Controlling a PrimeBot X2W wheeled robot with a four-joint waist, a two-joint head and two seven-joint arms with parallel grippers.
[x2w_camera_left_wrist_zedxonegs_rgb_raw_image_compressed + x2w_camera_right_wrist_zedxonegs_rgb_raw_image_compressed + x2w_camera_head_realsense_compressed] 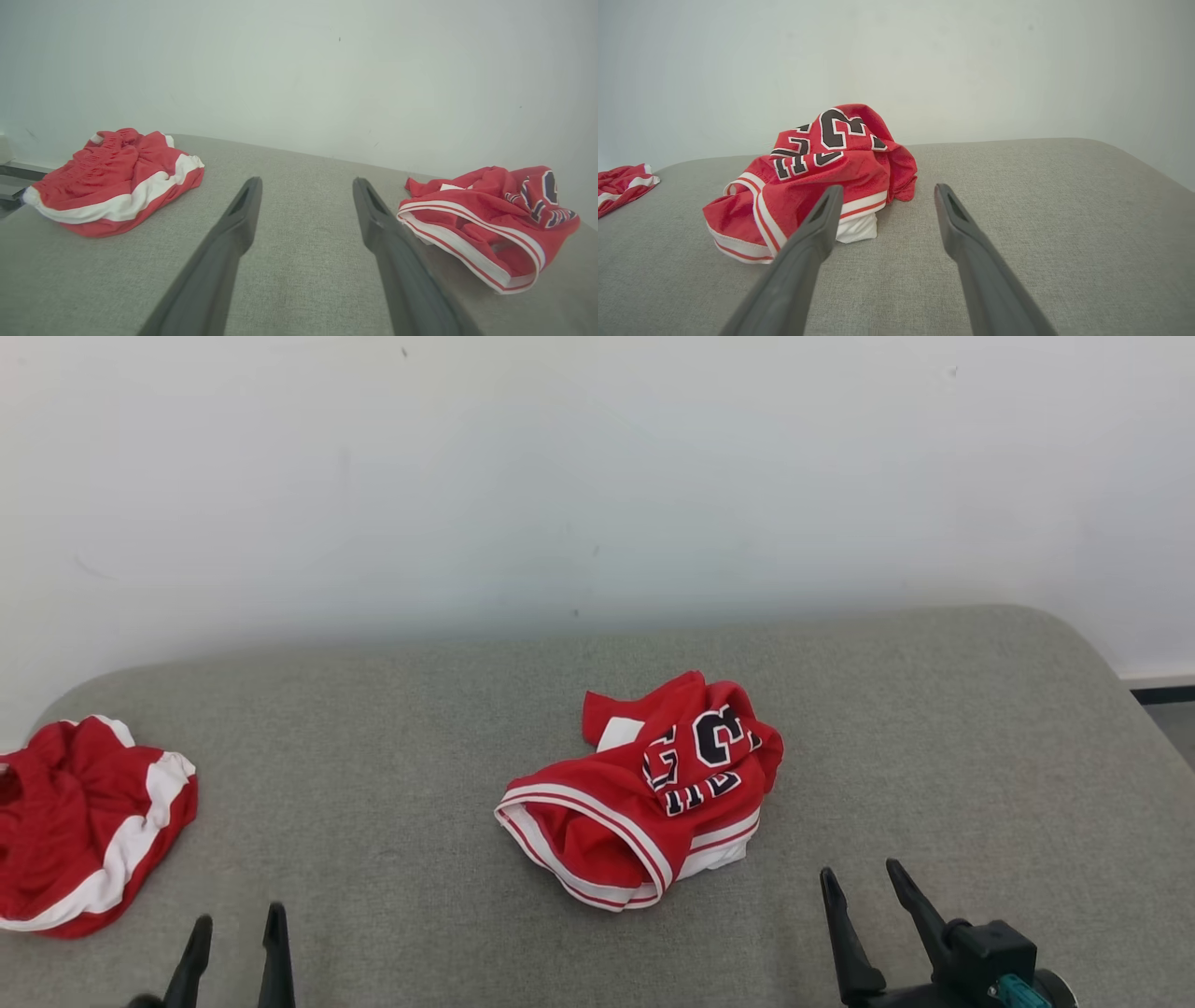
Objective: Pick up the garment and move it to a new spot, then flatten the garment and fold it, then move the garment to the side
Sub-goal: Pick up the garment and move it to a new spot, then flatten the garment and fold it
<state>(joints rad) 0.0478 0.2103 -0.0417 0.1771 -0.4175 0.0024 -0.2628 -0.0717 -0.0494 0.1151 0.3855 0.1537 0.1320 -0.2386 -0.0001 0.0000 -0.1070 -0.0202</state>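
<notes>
A crumpled red garment with white stripes and dark lettering lies in a heap at the middle of the grey padded surface. It shows at the right of the left wrist view and left of centre in the right wrist view. My left gripper rests open at the lower left, well short of the garment; its fingers hold nothing. Open too is my right gripper at the lower right, just right of and nearer than the heap, with nothing between its fingers.
A second red and white piece of clothing lies bunched at the surface's far left edge. A pale wall stands behind. The grey surface ends at a rounded corner on the right, where dark floor trim shows.
</notes>
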